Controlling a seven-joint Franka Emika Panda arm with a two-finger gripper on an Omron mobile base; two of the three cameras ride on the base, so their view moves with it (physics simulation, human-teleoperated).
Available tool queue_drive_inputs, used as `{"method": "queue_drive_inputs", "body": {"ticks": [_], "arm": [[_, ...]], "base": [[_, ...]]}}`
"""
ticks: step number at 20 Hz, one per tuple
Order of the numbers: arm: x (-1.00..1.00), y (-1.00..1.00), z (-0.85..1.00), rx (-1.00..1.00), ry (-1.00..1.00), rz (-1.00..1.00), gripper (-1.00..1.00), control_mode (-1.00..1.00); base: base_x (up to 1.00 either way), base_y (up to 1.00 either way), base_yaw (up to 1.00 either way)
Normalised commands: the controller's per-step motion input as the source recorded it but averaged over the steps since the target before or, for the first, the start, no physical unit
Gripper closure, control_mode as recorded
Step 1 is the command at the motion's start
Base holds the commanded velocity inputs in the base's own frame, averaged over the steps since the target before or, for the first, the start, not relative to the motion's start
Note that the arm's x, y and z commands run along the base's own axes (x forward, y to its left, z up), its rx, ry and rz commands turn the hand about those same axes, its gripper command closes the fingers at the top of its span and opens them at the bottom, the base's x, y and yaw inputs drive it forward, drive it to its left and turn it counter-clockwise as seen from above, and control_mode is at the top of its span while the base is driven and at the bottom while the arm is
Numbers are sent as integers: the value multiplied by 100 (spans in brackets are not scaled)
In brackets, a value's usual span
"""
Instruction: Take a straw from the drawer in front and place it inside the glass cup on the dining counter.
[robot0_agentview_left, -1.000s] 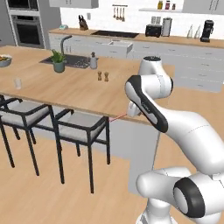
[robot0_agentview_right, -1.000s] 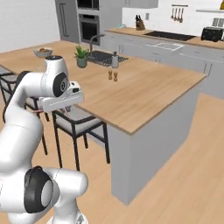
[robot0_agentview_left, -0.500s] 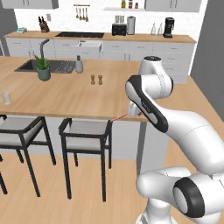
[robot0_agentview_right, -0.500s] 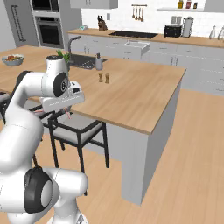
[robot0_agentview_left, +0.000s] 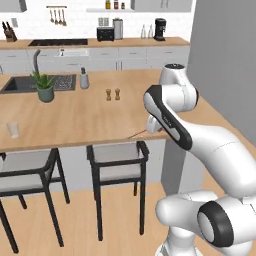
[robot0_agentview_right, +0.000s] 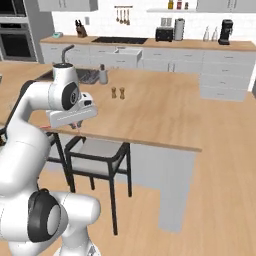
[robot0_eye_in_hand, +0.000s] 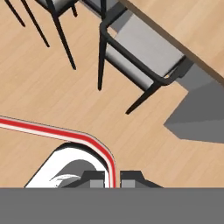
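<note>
The straw (robot0_eye_in_hand: 65, 132) shows as a thin red line running in from the left to between my fingertips. My gripper (robot0_eye_in_hand: 113, 178) is shut on it. From the left base, my gripper (robot0_agentview_left: 149, 130) hangs at the near edge of the dining counter (robot0_agentview_left: 85, 120), and the straw (robot0_agentview_left: 136, 134) sticks out leftward from it. The glass cup (robot0_agentview_left: 13, 130) stands far to the left on the counter, well apart from my hand. From the right base, my gripper (robot0_agentview_right: 75, 124) hovers over the counter (robot0_agentview_right: 150, 107) edge above a stool. The drawer is in view.
On the counter stand a potted plant (robot0_agentview_left: 44, 86), a soap bottle (robot0_agentview_left: 84, 79), two small shakers (robot0_agentview_left: 113, 94) and a dark sink (robot0_agentview_left: 27, 84). Black stools (robot0_agentview_left: 117, 160) are tucked under the near edge. A grey wall (robot0_agentview_left: 225, 60) rises to the right.
The whole picture has shifted as the base moved, and the counter now lies square ahead. The arm keeps its pose, still shut on the straw.
</note>
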Motion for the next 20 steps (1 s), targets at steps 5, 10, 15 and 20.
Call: {"method": "queue_drive_inputs", "body": {"ticks": [5,10,15,20], "arm": [[0,0,0,0,0,0,100,100],[0,0,0,0,0,0,100,100],[0,0,0,0,0,0,100,100],[0,0,0,0,0,0,100,100]], "base": [[-8,100,-36],[-12,100,-31],[-5,100,-25],[2,98,1]]}}
